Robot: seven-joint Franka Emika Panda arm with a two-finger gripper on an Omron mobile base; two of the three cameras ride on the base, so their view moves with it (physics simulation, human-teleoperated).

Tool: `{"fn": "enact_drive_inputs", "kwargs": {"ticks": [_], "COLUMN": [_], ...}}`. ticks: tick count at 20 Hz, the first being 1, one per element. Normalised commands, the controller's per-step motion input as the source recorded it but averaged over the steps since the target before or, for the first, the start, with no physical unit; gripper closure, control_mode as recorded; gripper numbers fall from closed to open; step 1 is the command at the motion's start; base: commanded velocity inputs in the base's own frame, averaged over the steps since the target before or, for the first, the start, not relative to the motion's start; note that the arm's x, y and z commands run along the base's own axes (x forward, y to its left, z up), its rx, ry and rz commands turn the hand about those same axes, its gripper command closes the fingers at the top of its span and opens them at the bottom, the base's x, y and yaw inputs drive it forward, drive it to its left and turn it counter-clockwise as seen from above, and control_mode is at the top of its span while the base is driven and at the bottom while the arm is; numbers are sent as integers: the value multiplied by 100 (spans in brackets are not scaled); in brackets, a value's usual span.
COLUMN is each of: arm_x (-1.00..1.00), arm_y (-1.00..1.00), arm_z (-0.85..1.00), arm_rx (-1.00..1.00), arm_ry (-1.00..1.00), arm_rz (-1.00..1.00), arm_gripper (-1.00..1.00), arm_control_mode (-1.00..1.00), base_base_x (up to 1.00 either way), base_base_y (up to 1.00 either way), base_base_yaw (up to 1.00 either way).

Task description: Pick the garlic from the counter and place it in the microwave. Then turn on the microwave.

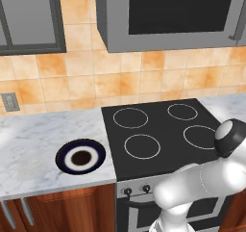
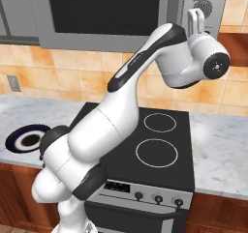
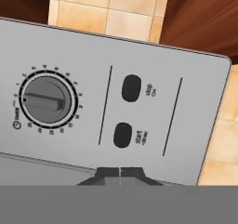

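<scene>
Two dark fingertips (image 3: 120, 174) meet at 6 o'clock in the hand view, jaws shut and empty, just before the microwave's (image 1: 115, 24) smooth grey metal panel. Oval black buttons (image 3: 122, 135) lie at centre; a ribbed round dial (image 3: 45, 100) at 9 o'clock. Behind, glossy orange tiles (image 3: 107, 9).

The arm (image 2: 101, 130) is glossy white, built of fat rounded segments joined by dark grey to black bands. A black stripe runs along the forearm's upper edge, toward 1 o'clock. The wrist ends in a round black cap with a pale centre. The gripper (image 3: 120, 173) shows two small dark fingertips pressed together.
</scene>
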Motion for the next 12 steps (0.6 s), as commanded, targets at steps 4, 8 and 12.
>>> {"fn": "enact_drive_inputs", "kwargs": {"ticks": [4, 8, 12], "arm_x": [12, 13, 13], "arm_y": [-4, 0, 0], "arm_z": [0, 0, 0], "arm_rx": [4, 2, 2], "arm_ry": [0, 0, 0], "arm_rz": [0, 0, 0], "arm_gripper": [100, 100, 100], "arm_control_mode": [-100, -100, -100], "base_base_x": [0, 0, 0], "base_base_y": [0, 0, 0], "base_base_yaw": [0, 0, 0]}}
